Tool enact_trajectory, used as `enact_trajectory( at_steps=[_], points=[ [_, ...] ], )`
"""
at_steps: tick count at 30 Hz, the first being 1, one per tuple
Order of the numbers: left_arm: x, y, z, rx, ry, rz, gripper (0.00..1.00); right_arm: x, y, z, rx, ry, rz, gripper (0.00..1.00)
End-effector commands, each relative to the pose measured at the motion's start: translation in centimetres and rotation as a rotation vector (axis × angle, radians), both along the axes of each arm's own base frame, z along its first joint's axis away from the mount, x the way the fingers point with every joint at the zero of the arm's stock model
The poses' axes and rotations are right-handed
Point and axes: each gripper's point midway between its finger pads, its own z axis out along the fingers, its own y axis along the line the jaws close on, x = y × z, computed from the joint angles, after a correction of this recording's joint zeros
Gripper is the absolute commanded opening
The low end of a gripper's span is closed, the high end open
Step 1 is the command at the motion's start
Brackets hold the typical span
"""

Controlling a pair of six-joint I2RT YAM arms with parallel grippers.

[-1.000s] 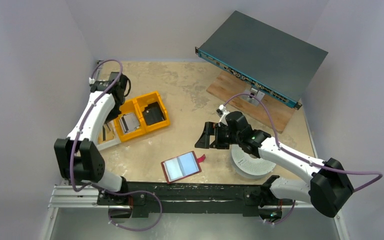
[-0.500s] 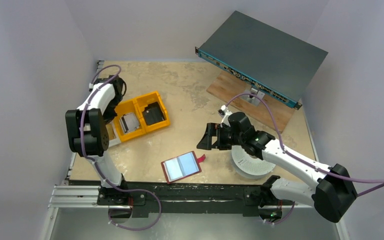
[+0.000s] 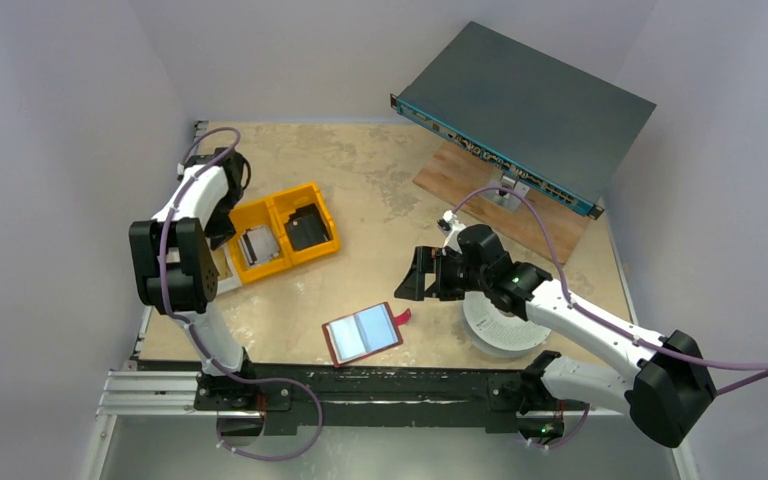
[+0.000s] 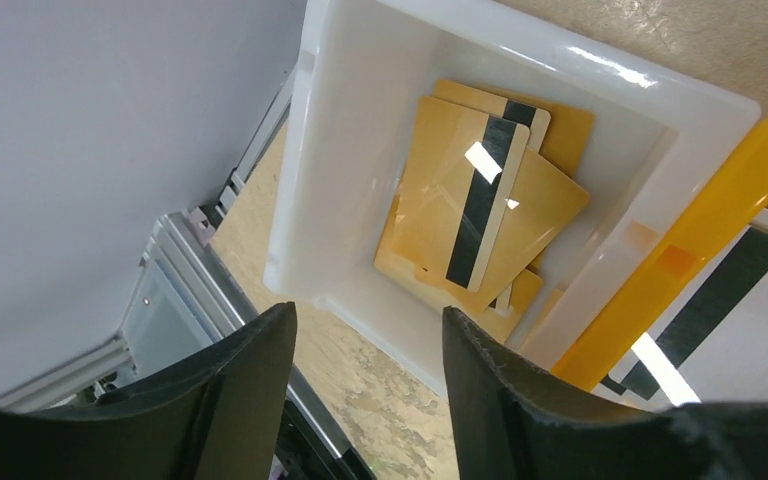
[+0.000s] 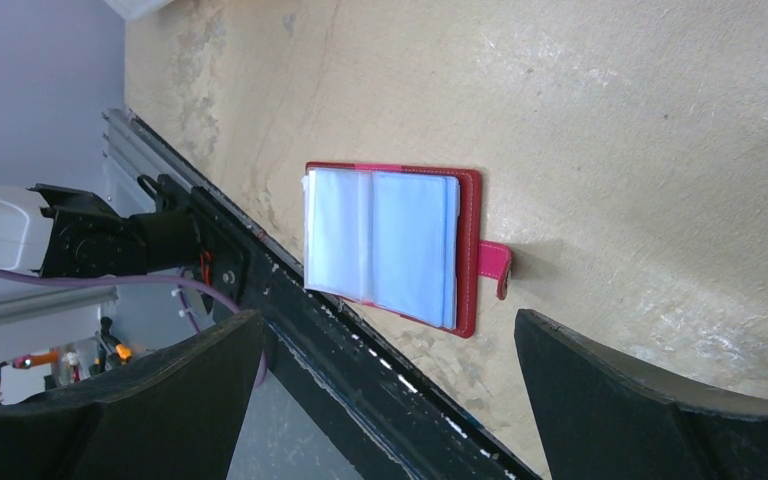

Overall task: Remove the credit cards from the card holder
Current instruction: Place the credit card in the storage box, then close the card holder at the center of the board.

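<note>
The card holder (image 3: 362,333) lies spread flat near the table's front edge, dark red with pale blue-grey sleeves (image 5: 385,240) and a pink snap tab (image 5: 495,265). Several golden-yellow credit cards (image 4: 480,200) with black stripes lie stacked in a white bin (image 4: 350,60). My left gripper (image 4: 365,320) hangs above that bin's near corner, open, with nothing between its fingers. My right gripper (image 5: 385,318) hovers wide open above and to the right of the card holder (image 5: 465,250), clear of it. In the top view the right gripper (image 3: 415,275) points left.
A yellow two-compartment bin (image 3: 285,232) holding silvery cards and black cards sits beside the white bin (image 3: 222,270). A round white object (image 3: 500,325) lies under the right arm. A grey rack unit (image 3: 525,110) rests on a wooden board (image 3: 550,235) at the back right.
The left arm's elbow has moved toward the back of the table, its wrist staying over the bins. The right arm has shifted only slightly. The card holder has not moved.
</note>
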Motion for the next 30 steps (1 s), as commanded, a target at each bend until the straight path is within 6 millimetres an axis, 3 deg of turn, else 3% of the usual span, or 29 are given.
enact_trajectory(
  at_steps=[1, 4, 15, 19, 25, 30],
  points=[
    [0.7, 0.3, 2.9, 0.006, -0.096, -0.002, 0.66, 0.5, 0.0, 0.7, 0.002, -0.04, 0.0, 0.99],
    [0.5, 0.2, 3.8, 0.002, -0.12, -0.004, 0.85, 0.4, 0.1, 0.6, 0.002, -0.041, 0.002, 0.99],
    [-0.4, -0.2, 8.0, -0.01, -0.25, -0.02, 0.9, 0.5, 0.3, 0.5, 0.002, -0.036, 0.011, 0.99],
    [-0.8, -1.6, 9.5, -0.078, -0.335, -0.062, 0.9, 0.5, -0.2, -0.2, -0.016, -0.032, -0.009, 0.99],
    [-2.4, -7.7, 10.3, -0.254, -0.471, -0.263, 0.9, 1.1, -0.6, -1.0, -0.028, -0.032, -0.061, 0.99],
    [-5.3, -13.9, 8.0, -0.442, -0.473, -0.374, 0.9, 1.6, -0.6, -1.2, -0.05, -0.041, -0.066, 0.99]
  ],
)
